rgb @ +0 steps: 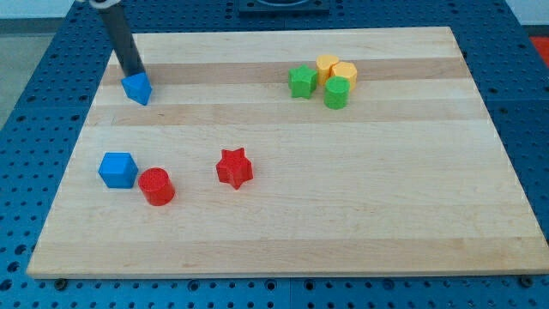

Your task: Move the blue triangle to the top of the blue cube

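In the camera view, a wooden board (283, 215) is lying on a blue perforated table (26, 103) and is carrying every block; no box, tray or other container is showing.

The dark rod (123, 39) is coming down from the view's top left, and my tip (135, 75) is sitting on the board just above the blue triangle (137, 88), touching it or nearly so; the gap is too small to judge. The arm is carrying no pincer, so nothing is being held and there is no opening to report: the rod is merely standing at the triangle's upper edge.

The triangle is lying near the board's upper left corner. The blue cube (117, 169) is resting well below it, toward the view's lower left. A red cylinder (157, 186) is sitting just beside the cube on its lower right, seemingly touching. A red star (234, 167) is lying further right, apart from both.

In the upper right part, four blocks are huddling together: a green star (301, 81), a green cylinder (336, 93), and two yellow blocks (335, 69) behind them. The yellow shapes are partly covered by the green ones and are hard to make out.

The rod's upper end is being cut off by the view's top edge, and the board's lower corners are running close to the bottom edge.
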